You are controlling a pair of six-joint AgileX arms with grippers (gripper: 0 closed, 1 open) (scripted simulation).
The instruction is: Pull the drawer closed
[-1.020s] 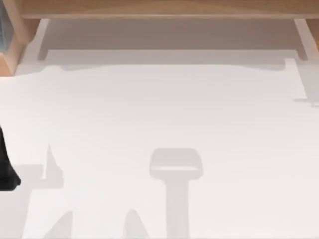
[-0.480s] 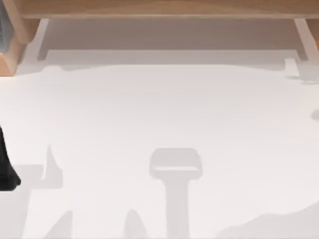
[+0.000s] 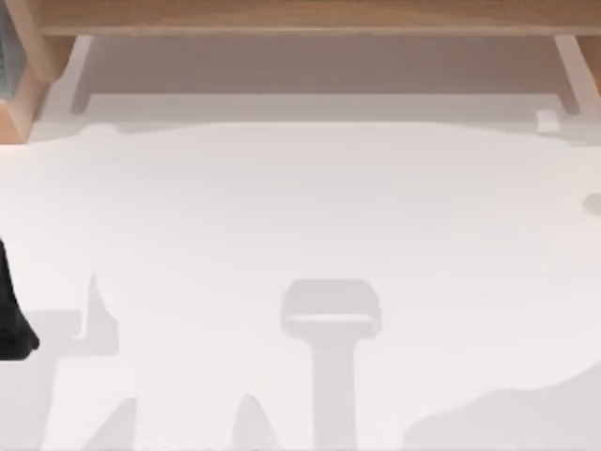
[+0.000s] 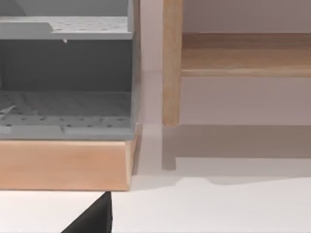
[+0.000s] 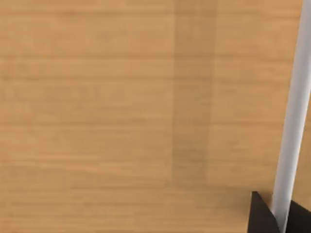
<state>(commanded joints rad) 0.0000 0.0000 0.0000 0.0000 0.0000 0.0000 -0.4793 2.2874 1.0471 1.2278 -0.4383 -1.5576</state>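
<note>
While the left end effector (image 3: 11,319) sits parked at the left edge of the top view, I can't tell how its fingers stand. Right end effector (image 5: 279,218) has black tips on either side of a pale bar handle (image 5: 294,116), right up against the wooden drawer front (image 5: 121,107). Wooden cabinet (image 3: 300,14) runs along the top of the white bench (image 3: 300,216).

You see a white counter (image 3: 300,235) with grey shadows on it. At its far edge runs a wooden frame (image 3: 300,17). At the far left corner stands a grey perforated rack (image 4: 65,77) on a wooden base (image 4: 63,165).
</note>
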